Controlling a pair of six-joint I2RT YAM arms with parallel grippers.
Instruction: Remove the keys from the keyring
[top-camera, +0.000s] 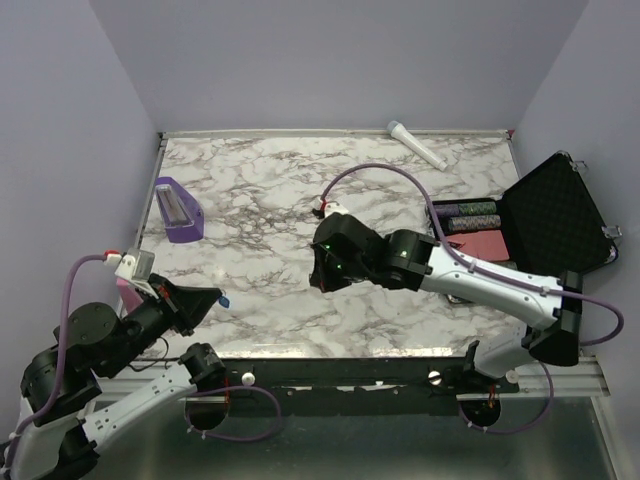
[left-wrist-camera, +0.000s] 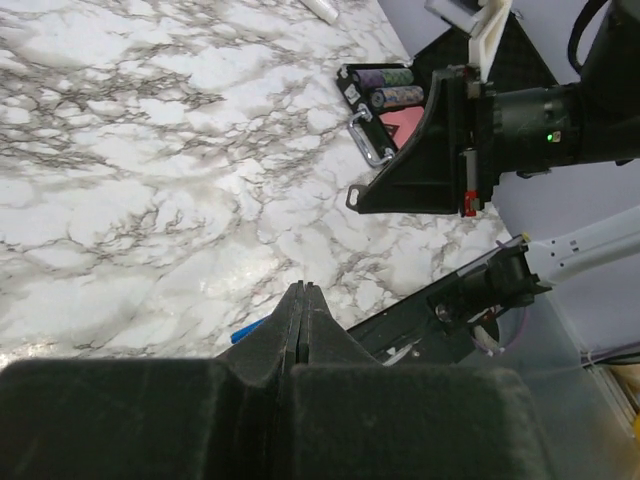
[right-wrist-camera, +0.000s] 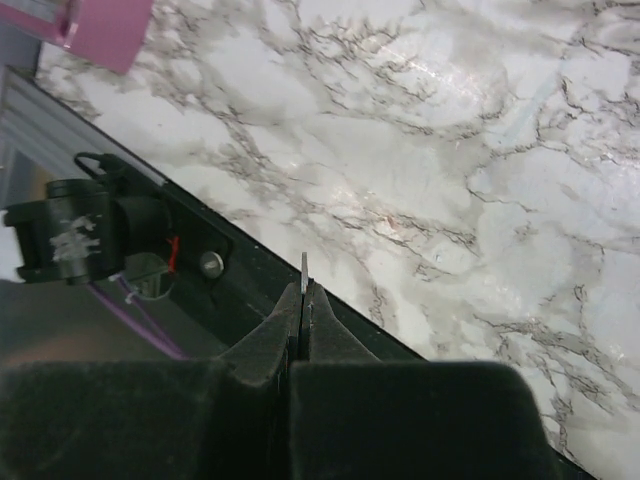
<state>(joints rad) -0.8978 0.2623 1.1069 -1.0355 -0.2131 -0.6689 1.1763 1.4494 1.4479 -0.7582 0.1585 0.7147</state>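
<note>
My left gripper (top-camera: 217, 295) is shut, held high over the table's front left. The keyring's blue tag (top-camera: 225, 299) pokes out at its tip; in the left wrist view the tag (left-wrist-camera: 247, 331) shows beside the closed fingers (left-wrist-camera: 302, 290). The thin ring itself is not visible. My right gripper (top-camera: 319, 283) hovers over the table's middle, shut on the key: a thin silver edge of the key (right-wrist-camera: 304, 268) sticks up between its fingertips (right-wrist-camera: 303, 288). The right gripper also shows in the left wrist view (left-wrist-camera: 357, 198), apart from the left one.
A purple wedge block (top-camera: 176, 210) lies at the left. A white tube (top-camera: 417, 145) lies at the back. An open black case (top-camera: 553, 215) with poker chips (top-camera: 466, 216) stands at the right. A pink object (right-wrist-camera: 105, 28) sits by the front left edge.
</note>
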